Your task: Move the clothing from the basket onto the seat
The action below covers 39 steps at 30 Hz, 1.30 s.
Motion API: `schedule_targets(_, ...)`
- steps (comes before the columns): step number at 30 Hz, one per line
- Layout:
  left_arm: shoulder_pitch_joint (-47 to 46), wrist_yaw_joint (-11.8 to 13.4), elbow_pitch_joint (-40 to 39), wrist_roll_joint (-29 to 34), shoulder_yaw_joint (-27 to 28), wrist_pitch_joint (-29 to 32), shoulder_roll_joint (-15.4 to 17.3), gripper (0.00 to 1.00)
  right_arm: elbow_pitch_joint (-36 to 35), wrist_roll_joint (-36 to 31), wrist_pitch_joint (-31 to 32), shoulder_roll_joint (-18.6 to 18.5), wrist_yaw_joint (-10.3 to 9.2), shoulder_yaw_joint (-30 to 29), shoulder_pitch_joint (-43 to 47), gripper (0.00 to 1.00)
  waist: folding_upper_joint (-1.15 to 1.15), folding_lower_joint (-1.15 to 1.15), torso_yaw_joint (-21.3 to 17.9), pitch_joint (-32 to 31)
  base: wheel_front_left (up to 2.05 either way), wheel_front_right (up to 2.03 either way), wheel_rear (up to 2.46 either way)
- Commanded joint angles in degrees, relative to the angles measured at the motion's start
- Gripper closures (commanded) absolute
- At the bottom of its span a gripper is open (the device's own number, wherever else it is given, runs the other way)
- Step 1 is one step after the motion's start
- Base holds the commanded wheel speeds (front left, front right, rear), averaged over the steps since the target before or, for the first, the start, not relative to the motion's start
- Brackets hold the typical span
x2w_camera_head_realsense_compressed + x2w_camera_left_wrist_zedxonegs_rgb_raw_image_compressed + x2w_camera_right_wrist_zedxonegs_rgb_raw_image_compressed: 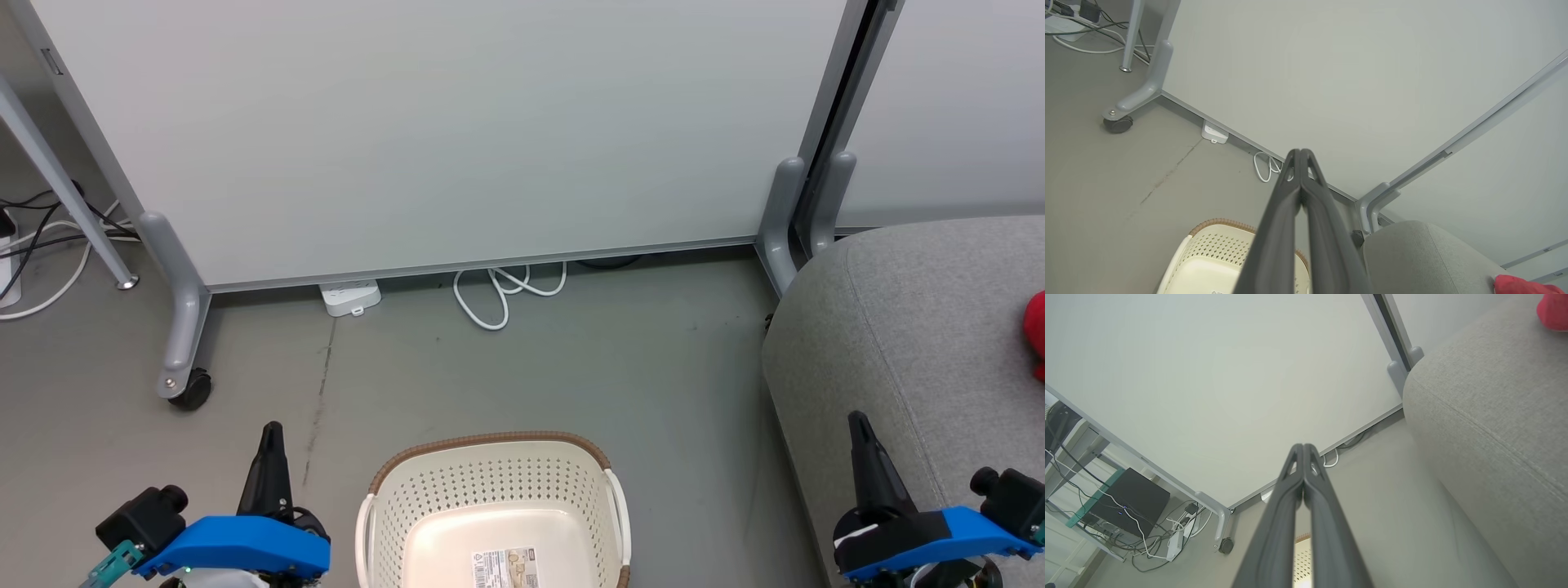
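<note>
Jaws are together, gripping nothing, on left gripper (pixel 272 433) and right gripper (pixel 857 423) flanking the cream-white perforated plastic basket (pixel 490 441), its labelled bottom bare, evidently because the red soft clothing (pixel 1037 335) lies on the light-grey fabric seat (pixel 898 327).

Bright, diffuse light is washing over the smooth grey floor (pixel 571 359) and the pale grey-white partition panel (pixel 449 122), leaving only faint shadows. My wrist cameras are bowing straight lines toward their edges, and my long dark fingers (pixel 1274 249) are showing blurred up close.
</note>
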Motion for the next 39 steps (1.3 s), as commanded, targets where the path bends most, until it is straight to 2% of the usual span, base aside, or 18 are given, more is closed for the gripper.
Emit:
schedule_targets(1, -1.65, -0.27, -0.98, -1.53, 0.37, 0.32, 0.02, 1.0, -1.07, 1.67, 0.39, -0.02, 0.01, -0.21, -1.64, 1.0, 0.0, 0.0, -0.03, 0.01, 0.0, 0.0, 0.0)
schedule_targets(39, -2.55, -1.04, -3.07, -26.68, 4.14, 7.06, 0.02, 1.0, -2.27, 28.83, 7.18, 0.28, 0.02, -1.71, -2.75, 1.0, 0.0, 0.0, -1.38, 0.28, 0.0, 0.0, 0.0)
